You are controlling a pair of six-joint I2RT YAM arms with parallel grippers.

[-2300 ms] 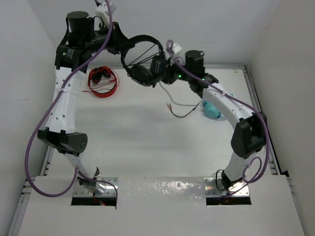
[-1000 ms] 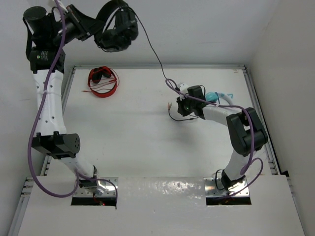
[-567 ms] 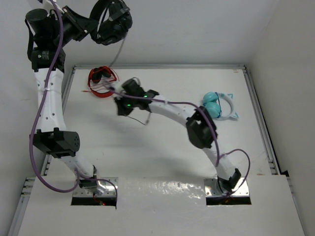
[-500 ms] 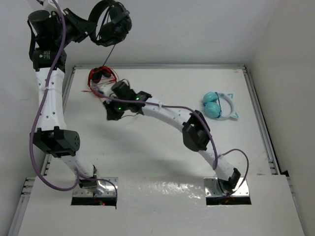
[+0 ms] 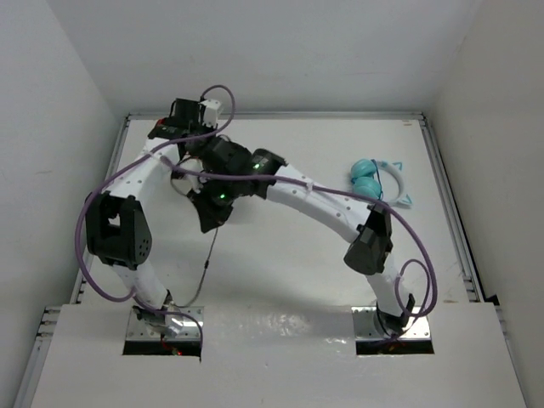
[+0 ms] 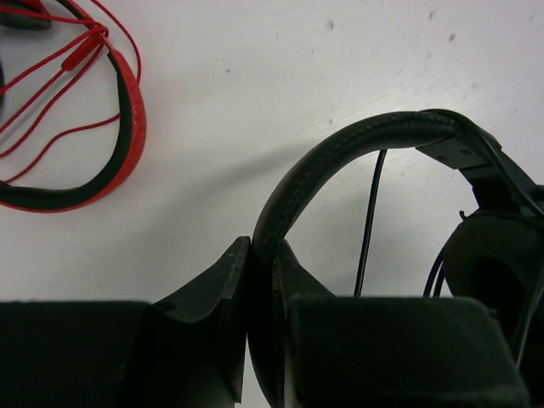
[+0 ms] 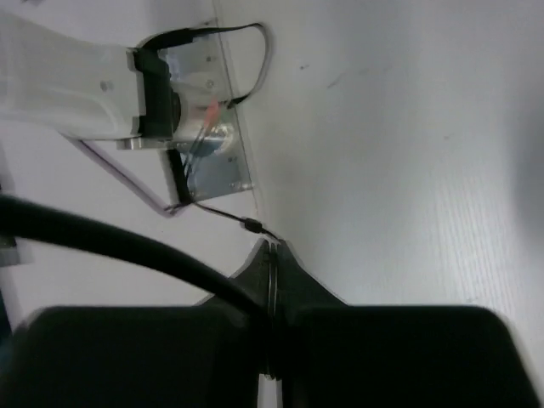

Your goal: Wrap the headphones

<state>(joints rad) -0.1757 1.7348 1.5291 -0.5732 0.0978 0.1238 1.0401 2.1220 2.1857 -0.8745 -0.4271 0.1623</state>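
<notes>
my left end effector pinching the headband of the black over-ear headphones, my right end effector pinching their thin dark cable

table: white, small marks, under the left pincer
walls: plain white, beyond it and both sides
rail: metal, table edges
light: even, soft shadows

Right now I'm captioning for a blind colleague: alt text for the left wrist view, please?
The left fingers are shut on the padded headband of the black headphones. Red headphones lie on the white table at upper left.
</notes>
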